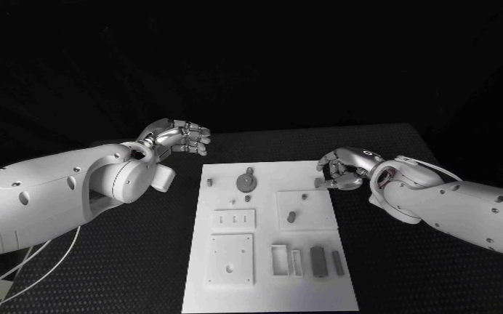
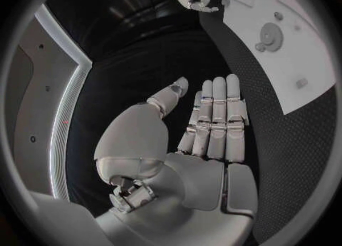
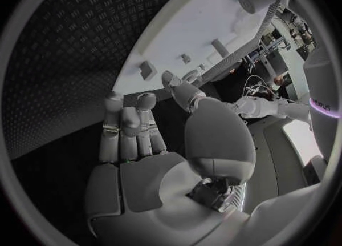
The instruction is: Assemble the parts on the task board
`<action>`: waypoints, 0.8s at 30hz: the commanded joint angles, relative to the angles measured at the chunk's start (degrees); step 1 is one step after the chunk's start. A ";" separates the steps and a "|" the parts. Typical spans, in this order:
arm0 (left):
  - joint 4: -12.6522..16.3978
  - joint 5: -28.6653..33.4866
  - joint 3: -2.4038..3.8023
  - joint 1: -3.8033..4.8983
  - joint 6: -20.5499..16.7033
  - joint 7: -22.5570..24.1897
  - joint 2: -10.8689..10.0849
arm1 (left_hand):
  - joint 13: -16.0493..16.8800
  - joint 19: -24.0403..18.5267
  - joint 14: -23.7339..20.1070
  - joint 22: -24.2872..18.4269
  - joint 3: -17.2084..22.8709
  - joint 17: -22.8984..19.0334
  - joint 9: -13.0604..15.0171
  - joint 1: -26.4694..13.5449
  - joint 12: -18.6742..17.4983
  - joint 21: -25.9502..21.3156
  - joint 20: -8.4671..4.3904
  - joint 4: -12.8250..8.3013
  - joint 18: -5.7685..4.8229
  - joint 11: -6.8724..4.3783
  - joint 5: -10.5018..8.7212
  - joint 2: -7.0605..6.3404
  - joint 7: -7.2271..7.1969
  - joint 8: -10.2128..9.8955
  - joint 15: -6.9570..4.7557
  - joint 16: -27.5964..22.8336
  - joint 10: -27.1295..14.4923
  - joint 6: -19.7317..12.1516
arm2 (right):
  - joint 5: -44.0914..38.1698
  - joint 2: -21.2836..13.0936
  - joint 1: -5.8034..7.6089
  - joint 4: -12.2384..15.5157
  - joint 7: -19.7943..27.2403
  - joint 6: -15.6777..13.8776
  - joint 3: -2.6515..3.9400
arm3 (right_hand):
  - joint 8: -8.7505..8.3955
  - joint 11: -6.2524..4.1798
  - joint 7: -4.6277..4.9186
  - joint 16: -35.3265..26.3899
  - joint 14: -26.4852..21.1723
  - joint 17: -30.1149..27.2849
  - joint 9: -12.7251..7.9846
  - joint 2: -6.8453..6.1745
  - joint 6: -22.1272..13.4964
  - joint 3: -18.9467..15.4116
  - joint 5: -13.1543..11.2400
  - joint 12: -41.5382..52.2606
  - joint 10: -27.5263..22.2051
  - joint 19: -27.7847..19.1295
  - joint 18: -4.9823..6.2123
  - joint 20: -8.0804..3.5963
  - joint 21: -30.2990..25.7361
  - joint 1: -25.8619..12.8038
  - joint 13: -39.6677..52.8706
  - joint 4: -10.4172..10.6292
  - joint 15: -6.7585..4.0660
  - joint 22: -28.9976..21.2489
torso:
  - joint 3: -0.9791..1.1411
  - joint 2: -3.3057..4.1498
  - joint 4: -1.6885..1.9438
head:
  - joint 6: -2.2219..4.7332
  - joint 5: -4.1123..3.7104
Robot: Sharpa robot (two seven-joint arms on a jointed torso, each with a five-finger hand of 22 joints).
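— While the right hand (image 1: 344, 168) hovers over the far right edge of the task board (image 1: 270, 296), what should it mind?

— Its fingers (image 3: 127, 126) are curled but grasp nothing; it should come down straight over the small peg (image 1: 318, 182) just beside them. The left hand (image 1: 180, 137) is off the board at its far left, fingers straight, released, above the desk (image 1: 388, 139).

— And the parts?

— The grey bars (image 1: 318, 260) lie near right, long axes running near to far.

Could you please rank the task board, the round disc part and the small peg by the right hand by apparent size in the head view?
1. task board
2. round disc part
3. small peg, though it is barely resolved
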 commanded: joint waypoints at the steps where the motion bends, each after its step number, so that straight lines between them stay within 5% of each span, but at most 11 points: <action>1: 0.30 -0.38 0.05 0.06 0.96 0.79 0.09 | 0.08 0.15 0.44 0.08 -0.16 0.09 -0.06 -0.39 -0.17 -0.24 -0.38 0.20 0.96 0.10 -0.16 0.08 -0.04 0.16 0.08 -0.40 0.27 0.26 | -1.42 0.59 -0.39 -0.63 -0.28 -0.84 0.00 | -0.15 -0.03 0.35 0.01 -0.38 0.07 -0.08 -0.72 0.11 -0.03 0.19 0.39 -0.56 -0.36 0.74 0.08 -0.34 -0.08 0.10 0.33 -0.04 0.93 | -0.02 -0.02 0.08 | -0.07 -0.05; 12: 0.33 -0.40 0.05 0.05 1.10 0.75 0.13 | 0.09 0.15 0.45 0.09 -0.17 0.15 -0.08 -0.42 -0.21 -0.27 -0.37 0.22 0.96 0.11 -0.16 0.14 -0.03 0.16 0.09 -0.47 0.27 0.25 | -1.84 2.06 -1.51 -2.17 -0.61 -1.28 0.01 | 0.06 -0.07 0.31 0.15 -0.35 0.12 0.00 -0.50 0.38 0.10 0.19 0.62 -0.48 -0.25 0.74 0.05 -0.27 0.03 0.17 0.76 -0.05 0.94 | -0.11 -0.11 0.26 | -0.74 0.02; 20: 0.35 -0.42 0.05 0.05 1.12 0.74 0.15 | 0.10 0.15 0.46 0.10 -0.17 0.19 -0.08 -0.43 -0.22 -0.28 -0.37 0.22 0.96 0.11 -0.16 0.16 -0.03 0.16 0.09 -0.50 0.27 0.25 | -2.30 2.53 -1.76 -2.73 -1.02 -1.40 0.01 | 0.91 -0.42 -0.08 0.37 -0.17 0.17 0.33 0.21 1.69 0.13 0.19 0.96 -0.28 -0.10 0.74 -0.07 -0.10 0.41 0.21 1.03 -0.35 1.00 | -0.21 -0.14 0.26 | -0.40 0.10; 24: 0.39 -0.42 0.05 0.05 1.17 0.71 0.08 | 0.10 0.15 0.47 0.11 -0.17 0.21 -0.08 -0.42 -0.23 -0.29 -0.37 0.22 0.96 0.11 -0.15 0.19 -0.03 0.16 0.09 -0.52 0.28 0.25 | -2.61 2.58 -1.82 -3.05 -1.29 -1.48 0.01 | 1.92 -0.93 -0.62 0.44 -0.04 0.15 0.79 0.82 3.34 -0.02 0.19 1.09 -0.10 -0.05 0.74 -0.16 0.00 0.68 0.13 0.92 -0.81 1.01 | -0.22 -0.09 0.24 | -0.92 0.08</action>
